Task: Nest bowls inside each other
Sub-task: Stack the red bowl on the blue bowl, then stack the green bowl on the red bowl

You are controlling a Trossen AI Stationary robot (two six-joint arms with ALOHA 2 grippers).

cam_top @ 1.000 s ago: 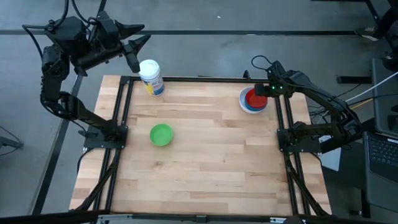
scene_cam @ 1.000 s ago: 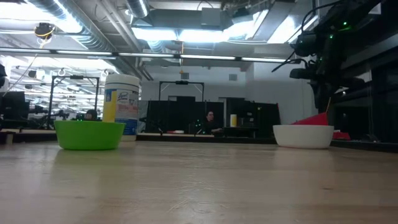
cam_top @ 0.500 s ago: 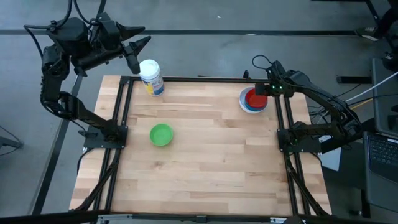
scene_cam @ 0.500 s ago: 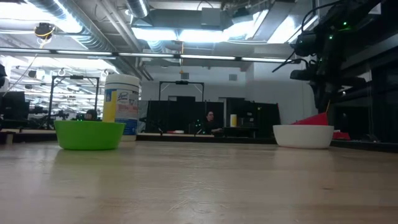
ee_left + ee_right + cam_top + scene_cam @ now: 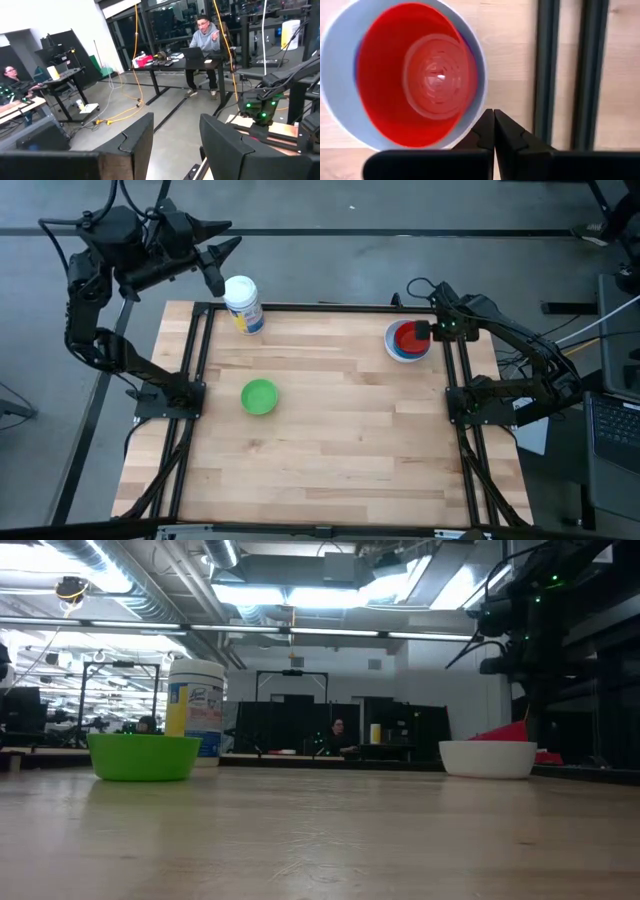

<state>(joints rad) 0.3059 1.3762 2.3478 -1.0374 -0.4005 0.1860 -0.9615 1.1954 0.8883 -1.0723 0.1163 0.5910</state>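
A red bowl (image 5: 415, 75) lies tilted inside a white bowl (image 5: 340, 105) at the table's far right. A sliver of blue rim (image 5: 405, 357) shows between them. In the low view the red bowl's raised edge (image 5: 510, 730) sticks up above the white bowl (image 5: 488, 758). My right gripper (image 5: 493, 117) points down, shut and holding nothing, just beside the white bowl's right rim (image 5: 424, 331). A green bowl (image 5: 259, 396) rests on its base, left of centre. My left gripper (image 5: 175, 145) is open, held high beyond the table's far left corner (image 5: 215, 260).
A white-lidded cylindrical container (image 5: 243, 304) with a blue and yellow label stands at the far left, behind the green bowl. Dark frame rails (image 5: 455, 380) run along both sides of the table; one lies close beside my right gripper (image 5: 547, 70). A person (image 5: 205, 45) sits at a desk beyond the table.
My right gripper has tipped and its fingers have swung a little away from the red bowl's raised edge, toward the table's right edge. The bowls have stayed where they were.
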